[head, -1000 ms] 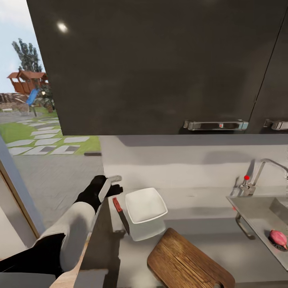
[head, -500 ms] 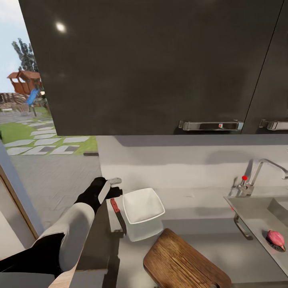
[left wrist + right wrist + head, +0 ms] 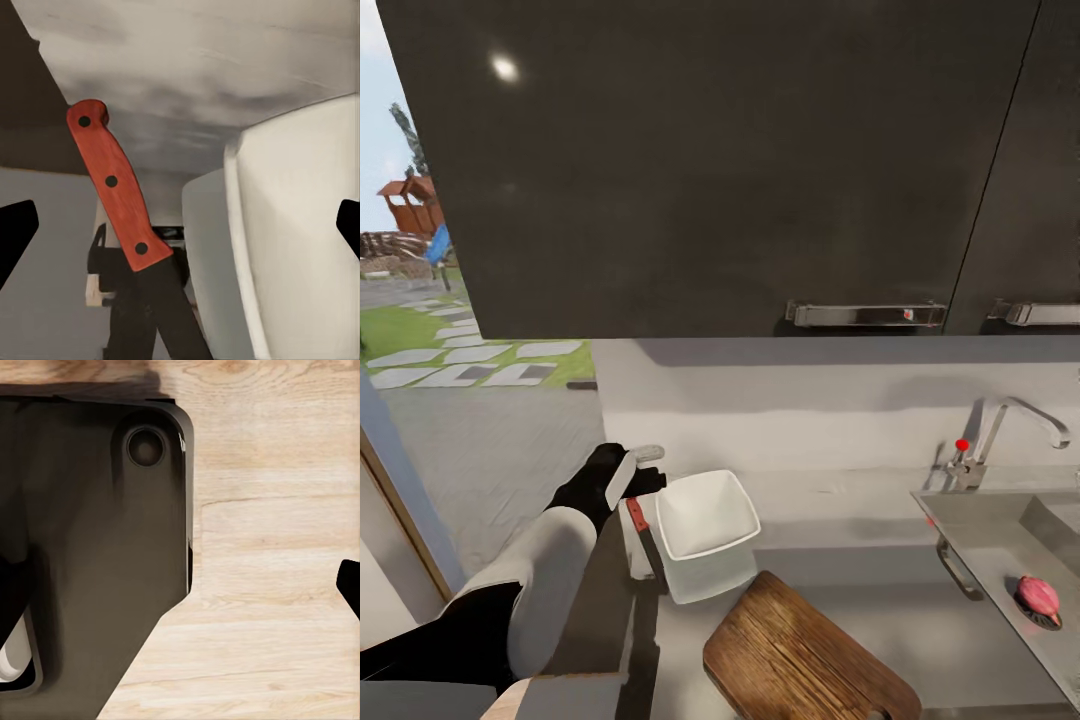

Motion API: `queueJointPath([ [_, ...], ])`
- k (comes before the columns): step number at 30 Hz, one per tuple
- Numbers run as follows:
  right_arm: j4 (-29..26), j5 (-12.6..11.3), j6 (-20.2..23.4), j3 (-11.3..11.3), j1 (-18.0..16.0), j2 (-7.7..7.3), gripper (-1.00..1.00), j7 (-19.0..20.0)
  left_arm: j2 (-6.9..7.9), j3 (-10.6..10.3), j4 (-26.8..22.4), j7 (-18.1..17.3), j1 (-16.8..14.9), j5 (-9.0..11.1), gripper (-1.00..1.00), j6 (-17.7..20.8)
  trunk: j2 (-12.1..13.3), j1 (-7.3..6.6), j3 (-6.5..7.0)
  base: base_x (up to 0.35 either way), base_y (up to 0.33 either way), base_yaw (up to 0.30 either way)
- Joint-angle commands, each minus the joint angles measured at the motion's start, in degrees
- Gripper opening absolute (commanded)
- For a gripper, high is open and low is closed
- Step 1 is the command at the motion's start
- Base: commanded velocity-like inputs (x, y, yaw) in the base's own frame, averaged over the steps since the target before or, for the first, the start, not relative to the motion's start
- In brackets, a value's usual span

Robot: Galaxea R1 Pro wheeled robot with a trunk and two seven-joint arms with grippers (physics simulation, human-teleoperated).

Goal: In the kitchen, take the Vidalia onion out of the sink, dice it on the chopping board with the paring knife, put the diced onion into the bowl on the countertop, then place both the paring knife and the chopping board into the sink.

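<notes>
- In the sink (image 3: pixel 1000 520), at the worktop's right end, the pink-red Vidalia onion (image 3: pixel 1038 596) rests on the round drain, well apart from both grippers.
- Behind the sink rises the chrome tap (image 3: pixel 1015 420) with its red knob.
- Left of the sink, on the grey worktop (image 3: pixel 840 580), the brown chopping board (image 3: pixel 800 660) lies at the front edge.
- Farther from the sink than the board sits the white square bowl (image 3: pixel 700 515), just behind the board's far corner.
- Just beside the bowl, on its side away from the sink, the paring knife (image 3: pixel 644 540) lies with its orange-red handle (image 3: pixel 112 187) toward the wall and its dark blade toward the robot.
- The left gripper (image 3: pixel 635 468) hovers over the knife handle; in the left wrist view its fingers stand spread wide, with the handle and the bowl's wall between them, gripping nothing.
- The right gripper (image 3: pixel 180 577) hangs over a pale wooden floor (image 3: pixel 277 510) with its fingers parted and empty.
- Dark wall cabinets (image 3: pixel 710 170) hang above the worktop.
</notes>
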Motion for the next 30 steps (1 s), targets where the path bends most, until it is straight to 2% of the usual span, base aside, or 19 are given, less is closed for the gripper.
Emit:
queueJointPath([
  [1,0.05,-0.02,-0.20,-0.01,-0.01,-0.01,1.00,0.01,-0.07,0.34,-0.07,0.19,0.00,0.03,1.00,0.20,-0.03,0.02,-0.05,0.000,-0.018,0.000],
  [22,0.05,-0.03,-0.20,-0.06,-0.01,-0.01,1.00,0.01,0.41,0.36,-0.06,0.19,0.01,0.03,1.00,-0.02,-0.03,0.02,-1.49,0.000,-0.001,0.000],
  [28,0.05,-0.02,-0.20,-0.07,-0.01,-0.01,1.00,0.01,-0.02,0.33,-0.06,0.12,0.03,0.03,1.00,0.01,-0.03,0.02,-1.72,0.000,0.000,0.000],
  [30,0.05,-0.05,-0.20,-0.06,-0.01,-0.01,1.00,0.01,-1.03,0.28,-0.12,0.11,0.03,0.03,1.00,0.12,-0.03,0.02,-1.73,0.000,0.000,0.000],
])
